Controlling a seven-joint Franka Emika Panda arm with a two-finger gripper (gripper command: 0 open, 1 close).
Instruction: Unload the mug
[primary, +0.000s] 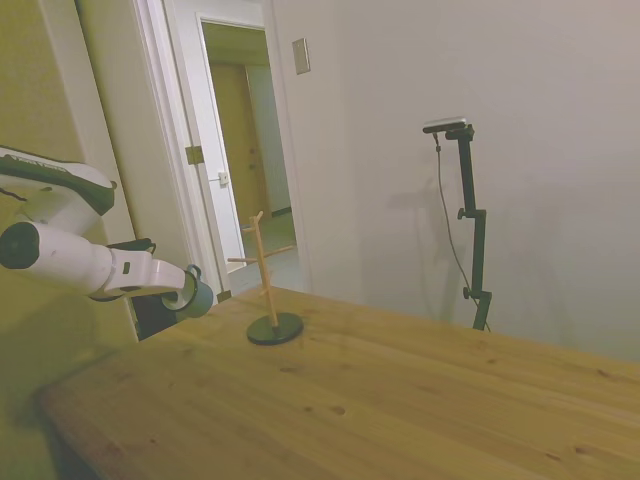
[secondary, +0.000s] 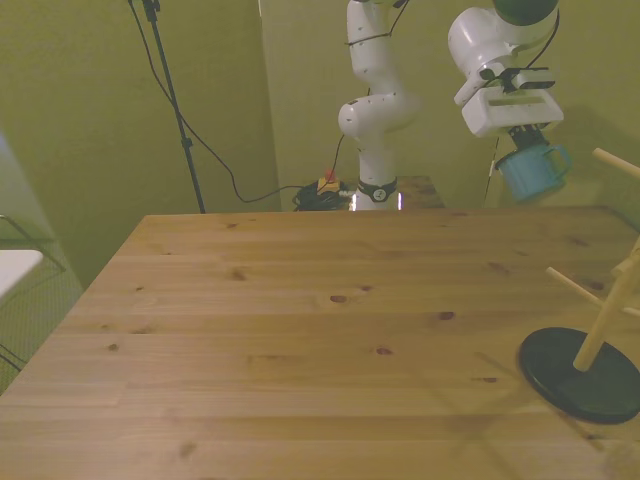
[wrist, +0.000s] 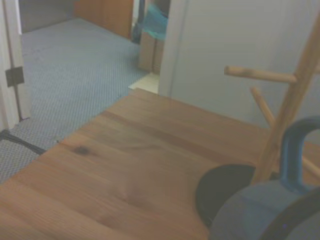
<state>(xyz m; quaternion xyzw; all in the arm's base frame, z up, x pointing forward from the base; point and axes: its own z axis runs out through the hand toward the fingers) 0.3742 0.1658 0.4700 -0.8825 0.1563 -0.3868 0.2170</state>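
We are carrying the small teal enamel-style mug (secondary: 532, 168) in the tool (secondary: 524, 140), whose fingers are closed on its rim; it is hanging in the air above the counter near its far edge, well clear of the wooden peg stand with its round dark base (secondary: 585, 365). To finish well, we are judging that a slow descent onto bare planks, away from the pegs, suits best, releasing only once the bottom is resting flat. The mug is looking smooth and hard with a loop handle; the counter is knotty, matte pine.

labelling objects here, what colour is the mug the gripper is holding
Teal blue-green; the mug shows best in the front view, held by the gripper.
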